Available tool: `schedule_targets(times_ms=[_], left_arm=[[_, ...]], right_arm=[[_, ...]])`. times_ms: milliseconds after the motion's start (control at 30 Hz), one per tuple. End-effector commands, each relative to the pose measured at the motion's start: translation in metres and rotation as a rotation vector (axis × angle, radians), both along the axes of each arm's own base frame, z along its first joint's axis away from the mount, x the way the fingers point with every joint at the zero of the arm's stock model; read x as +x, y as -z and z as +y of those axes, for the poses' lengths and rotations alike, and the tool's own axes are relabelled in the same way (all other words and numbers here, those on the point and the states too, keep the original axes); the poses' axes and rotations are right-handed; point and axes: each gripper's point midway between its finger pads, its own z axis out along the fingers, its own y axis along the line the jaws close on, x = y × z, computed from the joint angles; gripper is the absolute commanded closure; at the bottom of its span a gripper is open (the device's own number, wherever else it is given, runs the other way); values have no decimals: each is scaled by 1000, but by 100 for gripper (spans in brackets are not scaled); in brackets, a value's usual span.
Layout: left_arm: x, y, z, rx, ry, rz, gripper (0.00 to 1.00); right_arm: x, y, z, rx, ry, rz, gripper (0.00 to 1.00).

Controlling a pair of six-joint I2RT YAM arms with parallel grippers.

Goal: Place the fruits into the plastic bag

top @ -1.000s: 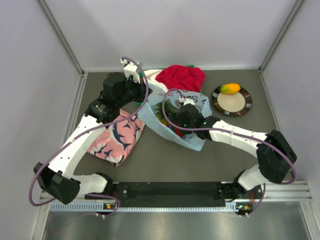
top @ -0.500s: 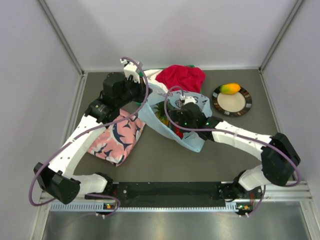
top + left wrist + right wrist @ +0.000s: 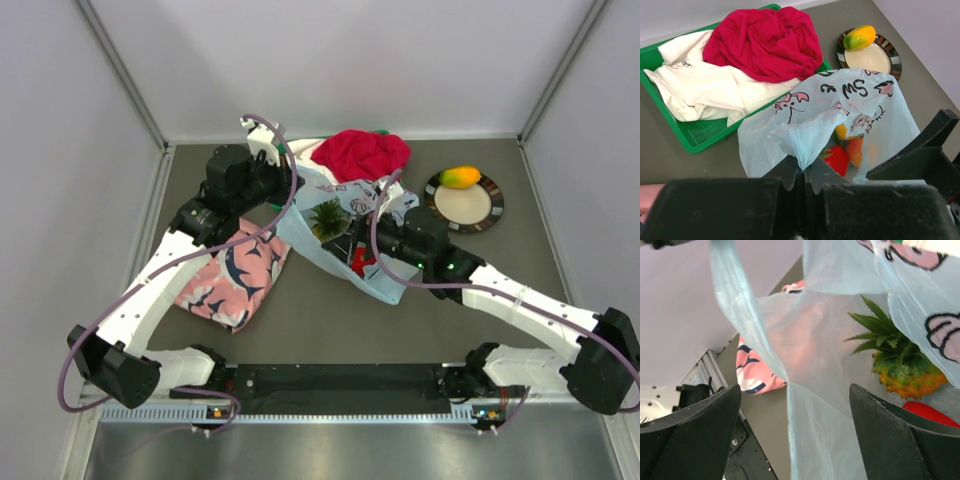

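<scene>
Hidden / unclear:
- The bag veils most of its load. From the left wrist you see the red fruit at the mouth. An orange-pink blur touching it on the right, read through the film, is the peach. A yellow patch above them is too veiled to name.
- Pineapple: your right wrist view shows the crown and upper body inside the bag, with film cutting off the base. The red fruit lies just below it, cropped by the frame edge.
- Top view: only the crown and a red patch show, and your right arm crosses the bag's right side.
- Tray: cut off at the left edge of the left wrist view, and almost wholly under cloth from above.

Grippers:
- Left gripper: fingers pressed together, pinching a bunched fold of the bag's edge.
- Right gripper: fingers spread wide at the bag's mouth. A sheet of film hangs between them, and you cannot tell whether either finger touches it.

Counts:
- Fruits: at least four. At least three are in the bag. The mango sits on the plate's far rim, well apart from the bag.
- Bags: one, mid-table, just in front of the tray.
- Plates: one. Trays: one.
- Cloths: three. The red cloth and white cloth are heaped in the tray. The pink cloth lies on the table beside the bag, under your left arm.
</scene>
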Motion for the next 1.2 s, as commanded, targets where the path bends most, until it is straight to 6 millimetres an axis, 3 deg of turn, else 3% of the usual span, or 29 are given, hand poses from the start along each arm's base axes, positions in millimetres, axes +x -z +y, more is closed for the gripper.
schedule_targets(times_ms=[0, 200, 333, 433, 467, 567, 700, 800, 1133, 1167], left_arm=[[-2, -23, 1, -35, 2, -65, 100], [-3, -24, 0, -35, 7, -67, 100], [-3, -23, 1, -35, 5, -65, 100], [-3, -23, 0, -36, 7, -64, 100], [-2, -23, 1, -36, 3, -62, 100], [-2, -22, 0, -34, 4, -62, 100], [-1, -22, 2, -31, -2, -63, 100], [-1, -22, 1, -31, -2, -62, 100], [0, -22, 3, -25, -8, -66, 100], [0, -21, 3, -23, -9, -65, 100]], right_arm=[[-19, -55, 3, 92, -96, -156, 12], [-3, -74, -29, 1, 17, -233, 13], [10, -94, -61, 50, 88, -255, 13], [22, -102, -94, 36, 187, -262, 13], [29, -112, -111, 35, 243, -281, 13], [43, -115, -143, -2, 380, -270, 13], [78, -103, -199, -45, 585, -180, 14], [98, -90, -225, -1, 673, -90, 14], [161, -40, -279, -6, 896, 110, 12], [170, -28, -285, -16, 920, 146, 11]])
